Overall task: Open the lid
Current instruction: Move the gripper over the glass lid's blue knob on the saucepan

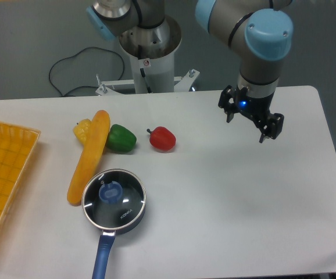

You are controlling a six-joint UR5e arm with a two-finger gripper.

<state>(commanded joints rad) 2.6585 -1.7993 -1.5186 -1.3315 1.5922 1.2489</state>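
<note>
**Desk:** White tabletop, grey wall behind. What are the jaws doing?

**Photographer:** Parted and empty. The gripper hangs over the table's far right, well apart from the lid, which sits closed on the saucepan near the left front.

**Desk:** Risks?

**Photographer:** Likely a slip off the small blue knob, or dragging the pan. A long orange vegetable lies just beside the pan; green pepper, red pepper and yellow tray stand clear.
</note>
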